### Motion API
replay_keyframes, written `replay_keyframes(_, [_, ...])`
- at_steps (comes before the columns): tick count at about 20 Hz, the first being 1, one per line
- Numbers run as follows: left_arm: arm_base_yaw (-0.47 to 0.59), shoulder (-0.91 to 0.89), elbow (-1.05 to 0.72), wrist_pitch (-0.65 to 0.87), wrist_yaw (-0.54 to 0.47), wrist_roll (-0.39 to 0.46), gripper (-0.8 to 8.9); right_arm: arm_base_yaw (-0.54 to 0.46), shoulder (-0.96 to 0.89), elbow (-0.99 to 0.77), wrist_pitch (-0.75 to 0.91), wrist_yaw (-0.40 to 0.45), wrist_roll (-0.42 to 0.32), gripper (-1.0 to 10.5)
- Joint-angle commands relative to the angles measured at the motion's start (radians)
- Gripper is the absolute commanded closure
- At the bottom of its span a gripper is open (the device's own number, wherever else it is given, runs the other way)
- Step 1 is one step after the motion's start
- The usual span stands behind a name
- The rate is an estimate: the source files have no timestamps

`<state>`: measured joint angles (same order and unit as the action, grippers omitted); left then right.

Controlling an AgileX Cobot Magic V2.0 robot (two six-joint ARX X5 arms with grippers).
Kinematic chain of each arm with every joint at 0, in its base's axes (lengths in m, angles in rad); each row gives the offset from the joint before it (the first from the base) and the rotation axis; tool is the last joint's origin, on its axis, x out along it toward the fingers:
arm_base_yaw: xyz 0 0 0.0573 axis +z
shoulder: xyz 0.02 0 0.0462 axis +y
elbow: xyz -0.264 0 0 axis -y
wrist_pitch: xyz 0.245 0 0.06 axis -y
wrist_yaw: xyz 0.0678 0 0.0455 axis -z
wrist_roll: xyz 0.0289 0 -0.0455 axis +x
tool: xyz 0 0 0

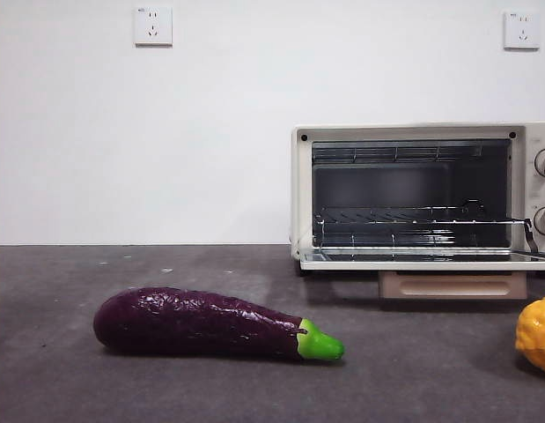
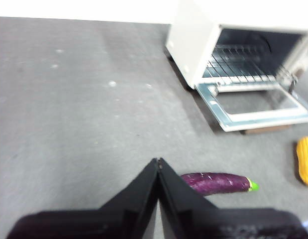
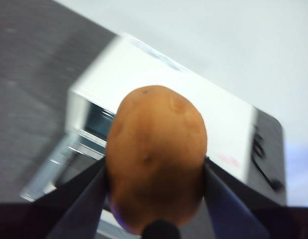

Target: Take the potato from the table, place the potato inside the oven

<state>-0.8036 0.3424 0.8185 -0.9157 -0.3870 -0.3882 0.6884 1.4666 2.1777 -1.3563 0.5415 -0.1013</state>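
Backdrop: a plain white wall (image 1: 210, 132) with two white square sockets (image 1: 153, 26) high up, behind the flat dark grey speckled table (image 1: 166, 388).
Oven: the cream-white boxy toaster oven (image 1: 422, 132) stands at the back of the table, its glass door dropped flat and open, beige bar handle (image 1: 452, 285) hanging at the front edge, wire rack (image 1: 422, 220) bare inside, two round knobs at its side.
Eggplant: a long glossy purple eggplant with a bright green tip (image 1: 210, 323) lies on the table, well in front of the oven and apart from it.
Yellow item: a bumpy yellow-orange lump (image 1: 538, 333) sits at the table's edge of view, near the oven door.
Left gripper: the left gripper (image 2: 157, 167) hangs high above the table with its two black jaws pressed tip to tip, holding nothing; this arm is moving.
Right gripper: the right gripper (image 3: 156, 199) has its jaws spread around the potato and clamped on both flanks.
Potato: the small roundish orange-brown potato with matte, dimpled skin (image 3: 156, 154) is off the table, held in the air above the oven, which shows blurred beneath it.
Handling: likely firm, fairly light, and dry-skinned, so it should not slip easily; its round shape could roll once released. The grip across its widest middle looks sound.
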Motion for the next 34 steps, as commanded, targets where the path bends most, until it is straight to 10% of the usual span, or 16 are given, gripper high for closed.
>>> replay_keyframes(1, [-0.003,0.061,0.003,0.064,0.03,0.082,8.21,-0.065,-0.143,-0.153,-0.027,-0.05,-0.021,8.2])
replay_keyframes(10, [-0.002,0.327,0.003,0.259,0.133,0.22,8.21,-0.18,-0.472,-0.594,-0.007,-0.207,-0.027,8.2])
replay_keyframes(16, [-0.001,0.373,0.003,0.333,0.159,0.237,8.21,-0.184,-0.68,-1.061,0.483,-0.235,0.093,8.2])
replay_keyframes(23, [0.0,0.371,0.003,0.333,0.159,0.259,8.2,-0.295,-0.548,-1.374,0.862,-0.428,0.24,8.2])
replay_keyframes(34, [0.0,0.374,0.003,0.333,0.159,0.26,8.2,-0.365,-0.192,-1.375,1.294,-0.489,0.233,8.2])
